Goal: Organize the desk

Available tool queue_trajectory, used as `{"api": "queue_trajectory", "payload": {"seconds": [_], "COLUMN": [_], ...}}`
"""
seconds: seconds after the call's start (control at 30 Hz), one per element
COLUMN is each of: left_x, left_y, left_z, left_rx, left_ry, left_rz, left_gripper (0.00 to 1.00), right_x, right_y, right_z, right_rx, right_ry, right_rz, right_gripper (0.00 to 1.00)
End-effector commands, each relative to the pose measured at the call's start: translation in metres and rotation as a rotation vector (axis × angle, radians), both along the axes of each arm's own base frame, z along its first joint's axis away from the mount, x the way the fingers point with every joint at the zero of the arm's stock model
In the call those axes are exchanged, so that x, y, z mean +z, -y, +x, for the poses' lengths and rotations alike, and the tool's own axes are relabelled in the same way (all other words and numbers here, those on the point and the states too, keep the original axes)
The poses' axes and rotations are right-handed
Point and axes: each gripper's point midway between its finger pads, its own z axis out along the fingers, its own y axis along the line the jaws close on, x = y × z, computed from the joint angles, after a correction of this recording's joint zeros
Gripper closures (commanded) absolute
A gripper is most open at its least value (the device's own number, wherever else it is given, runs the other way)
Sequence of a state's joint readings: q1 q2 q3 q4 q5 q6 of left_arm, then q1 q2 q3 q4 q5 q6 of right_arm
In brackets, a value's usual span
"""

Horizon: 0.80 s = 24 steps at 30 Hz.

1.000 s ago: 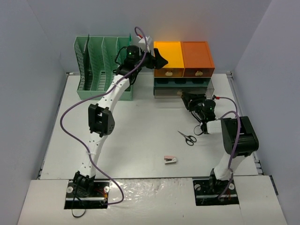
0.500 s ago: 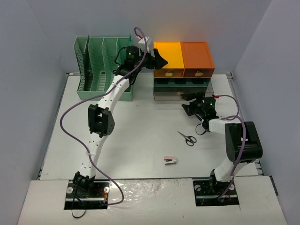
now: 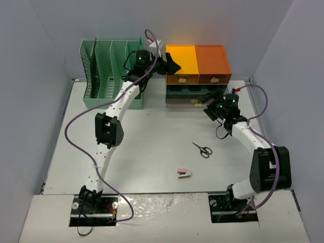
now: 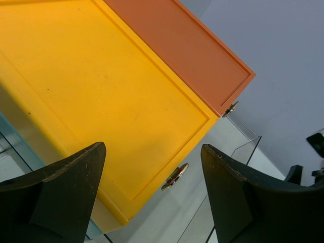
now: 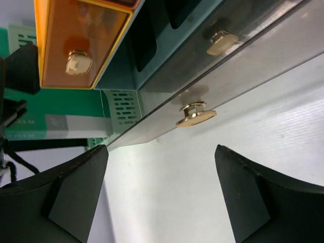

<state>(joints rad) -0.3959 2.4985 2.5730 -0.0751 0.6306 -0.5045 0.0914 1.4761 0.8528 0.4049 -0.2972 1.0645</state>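
Under both arms lies the desk (image 3: 152, 131), a flat off-white tabletop whose longer span runs left to right in the top view. The drawer unit (image 3: 197, 76) stands at its far edge. Just left of the unit stands a mint-green file rack (image 3: 101, 71), its slots open upward.

Above the unit's yellow top hovers the left gripper (image 4: 152, 152), fingers spread wide with nothing between them. In front of the unit's lowest level, the clear drawer (image 5: 253, 61), the right gripper (image 5: 162, 152) is likewise spread wide and empty, with a gold knob (image 5: 196, 114) just ahead of the gap. What the drawers hold cannot be made out.

On the near side of the unit lie black-handled scissors (image 3: 202, 149), and nearer again a small pink-and-white object (image 3: 184, 173). Lettering on a grey strip (image 5: 61, 123) is too blurred to read.
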Motion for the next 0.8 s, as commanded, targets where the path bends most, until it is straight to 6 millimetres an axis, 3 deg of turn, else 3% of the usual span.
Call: {"api": "queue_trajectory", "payload": {"seconds": [0.0,0.1,0.23,0.53,0.67,0.77], "left_x": [-0.006,-0.008,-0.010,-0.012,-0.011,-0.011], "left_y": [-0.016,-0.017,-0.018,-0.019,-0.019,-0.019], "left_z": [-0.005,-0.004,-0.004,-0.006,-0.007,-0.008], "left_rx": [0.027,0.028,0.030,0.031,0.029,0.027], "left_ry": [-0.080,-0.085,-0.089,-0.097,-0.100,-0.101], "left_rz": [0.033,0.035,0.040,0.049,0.045,0.045], "left_gripper": [0.27,0.27,0.27,0.27,0.27,0.27], "right_x": [0.038,0.028,-0.001,-0.083,-0.092,-0.093], "right_y": [0.013,0.022,0.023,-0.022,-0.038,-0.038], "right_z": [-0.026,-0.050,-0.086,-0.204,-0.235,-0.258], "right_rx": [0.070,0.099,0.162,0.509,0.588,0.599], "right_ry": [0.023,-0.082,-0.262,-0.607,-0.625,-0.643], "right_rz": [-0.214,-0.326,-0.415,-0.563,-0.610,-0.680], "right_gripper": [0.16,0.16,0.20,0.27,0.30,0.31]}}
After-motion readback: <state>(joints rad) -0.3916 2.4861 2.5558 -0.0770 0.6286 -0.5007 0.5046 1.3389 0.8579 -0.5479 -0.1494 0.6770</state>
